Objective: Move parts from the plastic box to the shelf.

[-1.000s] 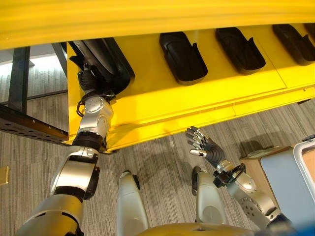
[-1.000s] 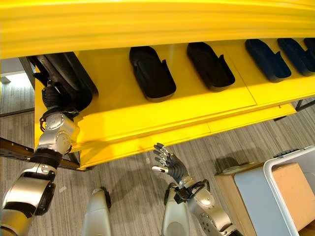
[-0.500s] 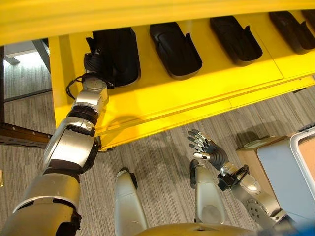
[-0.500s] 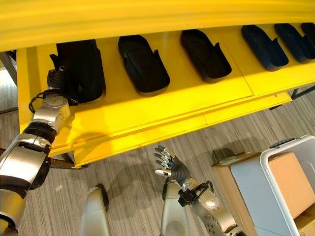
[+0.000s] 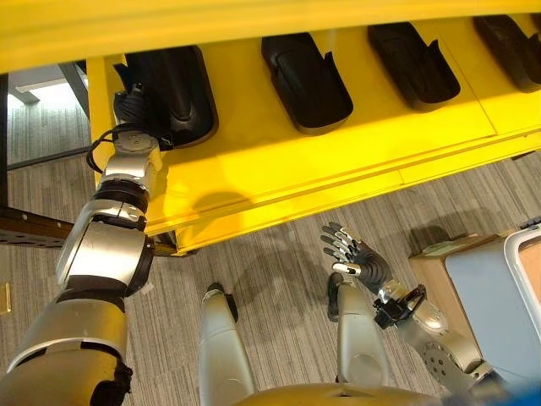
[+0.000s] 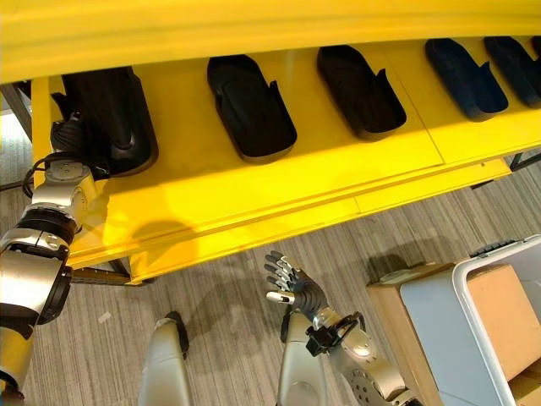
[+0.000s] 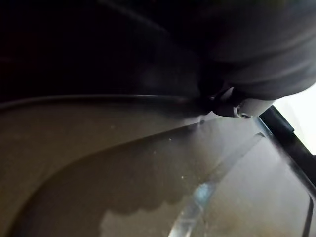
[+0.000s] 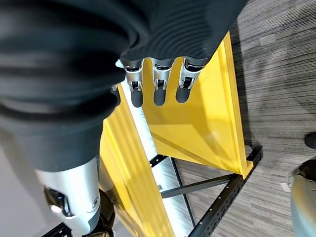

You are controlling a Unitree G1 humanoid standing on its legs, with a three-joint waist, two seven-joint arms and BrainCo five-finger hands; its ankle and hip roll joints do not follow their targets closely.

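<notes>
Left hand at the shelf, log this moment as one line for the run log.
left hand: at black part, leftmost on yellow shelf, fingers hidden | right hand: open, idle over floor | other parts: in row on shelf

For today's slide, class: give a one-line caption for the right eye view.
Left hand at the leftmost black part on the yellow shelf; right hand open above the floor.

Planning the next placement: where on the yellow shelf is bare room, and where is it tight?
Bare yellow shelf runs along the front edge, ahead of the row of black moulded parts. Narrower gaps lie between the leftmost black part, the second part and the third part. Crowded at the left end, where the left hand is at the leftmost part. The right hand hangs open over the floor.
</notes>
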